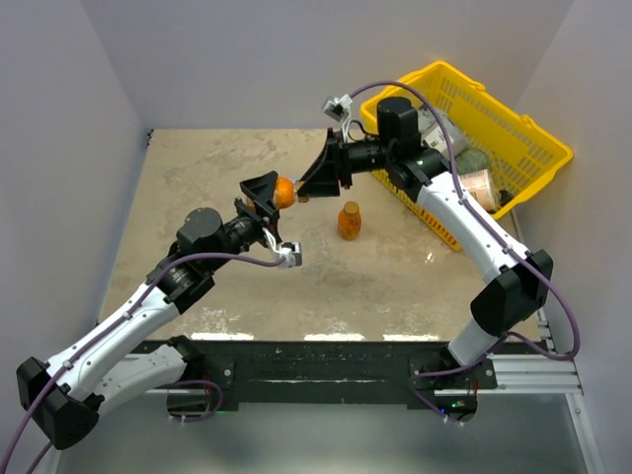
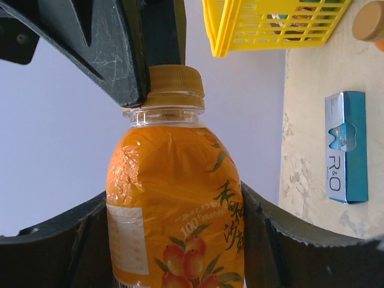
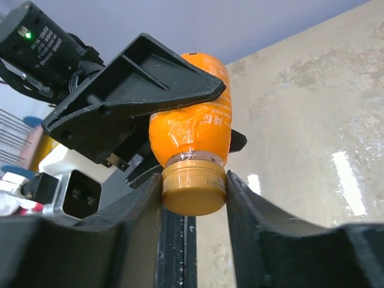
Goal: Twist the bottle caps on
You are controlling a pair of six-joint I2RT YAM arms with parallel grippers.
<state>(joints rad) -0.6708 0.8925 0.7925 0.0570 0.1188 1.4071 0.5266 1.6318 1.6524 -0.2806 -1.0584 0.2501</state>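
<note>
My left gripper (image 1: pixel 272 194) is shut on a small orange bottle (image 1: pixel 284 191) and holds it on its side above the table, neck towards the right arm. In the left wrist view the bottle (image 2: pixel 177 204) fills the space between my fingers. A brownish-orange cap (image 2: pixel 174 81) sits on its neck. My right gripper (image 1: pixel 306 188) is shut on that cap (image 3: pixel 193 186), one finger on each side, with the bottle body (image 3: pixel 192 129) beyond it. A second orange bottle (image 1: pixel 349 222) stands upright on the table with a cap (image 1: pixel 350 207) on top; its cap also shows in the left wrist view (image 2: pixel 369 21).
A yellow basket (image 1: pixel 533 148) with several items stands at the back right, behind the right arm; it also shows in the left wrist view (image 2: pixel 240 30). A blue-and-white box (image 2: pixel 346 147) lies on the table. Grey walls close in the table at the left, back and right.
</note>
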